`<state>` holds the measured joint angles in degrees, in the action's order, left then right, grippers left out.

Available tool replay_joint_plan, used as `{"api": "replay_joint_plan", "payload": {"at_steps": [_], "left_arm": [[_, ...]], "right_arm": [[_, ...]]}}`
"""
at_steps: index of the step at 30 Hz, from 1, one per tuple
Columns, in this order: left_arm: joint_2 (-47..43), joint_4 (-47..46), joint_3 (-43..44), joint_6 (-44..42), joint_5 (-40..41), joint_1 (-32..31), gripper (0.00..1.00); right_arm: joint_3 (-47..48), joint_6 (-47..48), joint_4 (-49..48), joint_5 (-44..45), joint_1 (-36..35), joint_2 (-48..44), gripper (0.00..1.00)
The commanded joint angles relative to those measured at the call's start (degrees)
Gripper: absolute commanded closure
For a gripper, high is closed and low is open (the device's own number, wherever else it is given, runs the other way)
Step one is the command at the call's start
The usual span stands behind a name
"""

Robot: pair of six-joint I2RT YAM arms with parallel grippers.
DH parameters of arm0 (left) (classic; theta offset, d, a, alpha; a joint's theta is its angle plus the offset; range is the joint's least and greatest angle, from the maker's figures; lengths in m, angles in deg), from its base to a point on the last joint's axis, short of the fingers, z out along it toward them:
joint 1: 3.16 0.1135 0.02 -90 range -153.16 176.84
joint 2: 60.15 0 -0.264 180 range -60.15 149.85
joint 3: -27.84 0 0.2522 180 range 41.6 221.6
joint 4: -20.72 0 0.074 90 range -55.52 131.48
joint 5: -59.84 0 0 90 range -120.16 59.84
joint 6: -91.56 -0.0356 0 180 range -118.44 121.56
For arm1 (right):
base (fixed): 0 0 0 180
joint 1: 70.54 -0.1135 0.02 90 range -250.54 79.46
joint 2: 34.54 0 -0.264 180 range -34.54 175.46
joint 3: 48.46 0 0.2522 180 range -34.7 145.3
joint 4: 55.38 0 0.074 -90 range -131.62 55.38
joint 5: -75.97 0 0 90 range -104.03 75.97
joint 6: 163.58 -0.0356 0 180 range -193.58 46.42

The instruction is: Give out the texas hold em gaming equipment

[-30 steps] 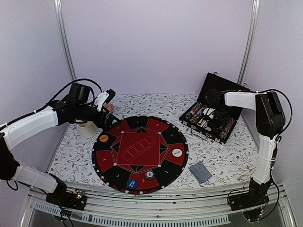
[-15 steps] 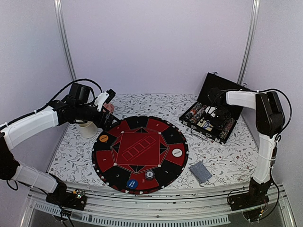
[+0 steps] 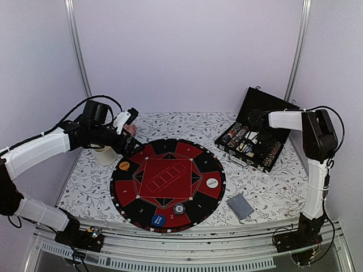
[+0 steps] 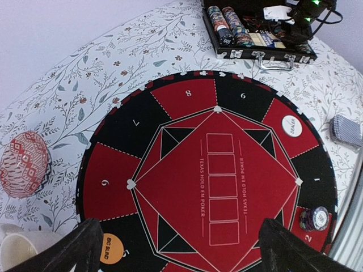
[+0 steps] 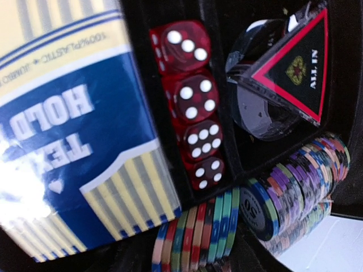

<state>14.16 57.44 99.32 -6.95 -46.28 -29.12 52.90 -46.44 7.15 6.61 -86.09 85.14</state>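
My left gripper (image 3: 127, 141) hangs open and empty above the left rim of the round red-and-black poker mat (image 3: 170, 148); in the left wrist view (image 4: 181, 258) its dark fingers (image 4: 76, 249) frame the mat (image 4: 187, 96). On the mat lie an orange disc (image 3: 124, 166) (image 4: 112, 249), a white disc (image 3: 212, 183) (image 4: 292, 126), a blue disc (image 3: 159, 220) and a small stack of striped chips (image 3: 179, 209) (image 4: 315, 218). A grey-blue card deck (image 3: 240, 205) (image 4: 347, 130) lies right of the mat. My right gripper (image 3: 256, 137) (image 5: 195, 252) is inside the open black case (image 3: 266, 102), shut on a short stack of striped chips (image 5: 195, 235).
A pink patterned bowl (image 3: 131, 129) (image 4: 22, 171) and a white cup (image 3: 105, 154) (image 4: 17, 252) stand left of the mat. In the case are a blue-yellow card box (image 5: 68, 130), red dice (image 5: 190, 102), an all-in triangle (image 5: 295, 62) and rows of chips (image 5: 300, 187).
My right gripper has shifted slightly towards the front left inside the case. The left arm has not visibly moved.
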Motion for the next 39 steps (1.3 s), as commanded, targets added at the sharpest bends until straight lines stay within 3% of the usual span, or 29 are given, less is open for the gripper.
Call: {"api": "replay_joint_plan", "payload": {"at_steps": [1, 8, 10, 16, 21, 24, 29, 34, 39], "left_arm": [[-0.1, -0.6, -0.8, 0.1, -0.8, 0.8, 0.02], [-0.4, -0.8, -0.9, 0.0, -0.9, 0.8, 0.02], [-0.5, -0.8, -0.9, -0.1, -0.9, 0.8, 0.02], [-1.7, -1.3, -1.0, -0.8, -1.2, 0.8, 0.02], [-5.9, -5.0, -3.7, -2.9, -3.7, 0.8, 0.02], [-8.8, -7.5, -5.5, -3.8, -4.6, 0.3, 0.03], [-11.5, -9.4, -5.5, -6.3, -1.9, -4.1, 0.05], [-11.0, -9.6, -4.3, -10.5, 9.8, -14.6, 0.03], [-7.3, -11.3, -4.1, -12.3, 12.1, -21.2, 0.02]], "right_arm": [[1.1, 0.1, -0.1, -1.2, 0.4, 2.6, 0.51], [2.2, -0.7, 0.6, -1.3, 0.5, 2.3, 0.78], [2.5, -0.9, 0.8, -0.8, 0.5, 1.6, 0.96], [9.5, -5.4, 5.6, -2.0, 0.5, -2.0, 0.97], [22.5, -12.9, 13.6, -3.7, 0.4, -5.5, 0.98], [31.1, -19.8, 18.2, -13.8, -1.7, -6.1, 0.98], [28.4, -25.9, 14.1, -31.9, -12.4, -8.5, 0.98], [20.4, -34.5, -1.0, -56.5, -21.6, -7.5, 0.98], [15.4, -45.2, -16.7, -70.1, -27.7, -4.0, 0.98]]}}
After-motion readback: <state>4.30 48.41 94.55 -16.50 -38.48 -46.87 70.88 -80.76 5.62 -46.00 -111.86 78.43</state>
